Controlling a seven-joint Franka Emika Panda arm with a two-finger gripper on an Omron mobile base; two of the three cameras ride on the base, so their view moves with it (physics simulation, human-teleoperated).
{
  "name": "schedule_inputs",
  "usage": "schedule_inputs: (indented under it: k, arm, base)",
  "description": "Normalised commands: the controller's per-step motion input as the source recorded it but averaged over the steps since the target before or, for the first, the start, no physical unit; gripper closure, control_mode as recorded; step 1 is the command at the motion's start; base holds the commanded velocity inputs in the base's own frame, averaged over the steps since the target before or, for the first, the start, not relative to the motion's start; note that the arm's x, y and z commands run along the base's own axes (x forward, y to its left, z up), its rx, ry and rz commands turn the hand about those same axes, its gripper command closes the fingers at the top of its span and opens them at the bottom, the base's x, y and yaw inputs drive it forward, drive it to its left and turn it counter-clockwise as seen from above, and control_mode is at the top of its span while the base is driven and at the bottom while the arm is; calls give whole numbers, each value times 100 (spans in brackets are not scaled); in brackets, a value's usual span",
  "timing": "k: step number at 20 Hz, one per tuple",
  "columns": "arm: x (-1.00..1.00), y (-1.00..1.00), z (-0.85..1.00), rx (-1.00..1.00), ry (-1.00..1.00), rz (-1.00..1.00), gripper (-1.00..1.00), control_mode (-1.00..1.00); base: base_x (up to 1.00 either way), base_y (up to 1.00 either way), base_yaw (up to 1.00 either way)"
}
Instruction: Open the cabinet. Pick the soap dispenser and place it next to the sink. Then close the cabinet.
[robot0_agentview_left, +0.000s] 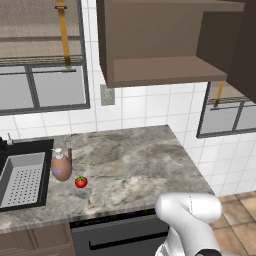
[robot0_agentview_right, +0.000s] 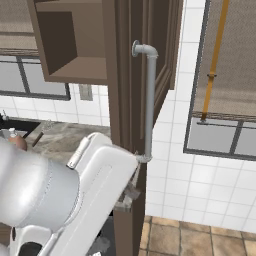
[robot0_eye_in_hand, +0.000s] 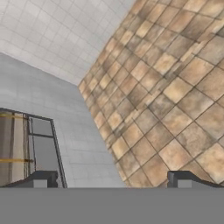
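The cabinet (robot0_agentview_left: 155, 47) hangs on the wall with its door swung open and a bare shelf inside. In the right base view its open door (robot0_agentview_right: 127, 75) stands edge-on, with the long silver bar handle (robot0_agentview_right: 149, 100) on its face. The soap dispenser (robot0_agentview_left: 61, 165), a brown bottle with a white pump, stands upright on the counter right beside the sink (robot0_agentview_left: 46, 172). In the hand view my gripper (robot0_eye_in_hand: 112, 180) is open with nothing between its fingers. It faces floor tiles and a white tiled wall, away from the bottle.
A small red tomato (robot0_agentview_left: 81, 182) lies just right of the dispenser on the marble counter (robot0_agentview_left: 140, 160). A wall outlet (robot0_agentview_left: 107, 95) sits below the cabinet. Windows flank it. My white arm (robot0_agentview_right: 95, 175) rises close to the door's lower edge.
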Motion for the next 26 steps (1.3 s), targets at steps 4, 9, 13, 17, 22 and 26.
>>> schedule_inputs:
  k: [4, 9, 13, 17, 22, 26]
  arm:
    - [8, -28, 0, -1, 0, 19, -100, -100]
    - [14, -26, 0, -1, 0, 18, -100, -100]
    - [23, -18, 0, -1, 0, 15, -100, -100]
    - [41, -9, 0, 0, 4, 13, -100, -100]
    - [42, -4, 0, 0, 3, 13, -100, -100]
    - [40, -2, 0, 0, 3, 13, -100, -100]
  base:
    - [0, 0, 0]
    - [0, 0, 0]
    - [0, 0, 0]
    - [0, 0, 0]
    - [0, 0, 0]
    - [0, 0, 0]
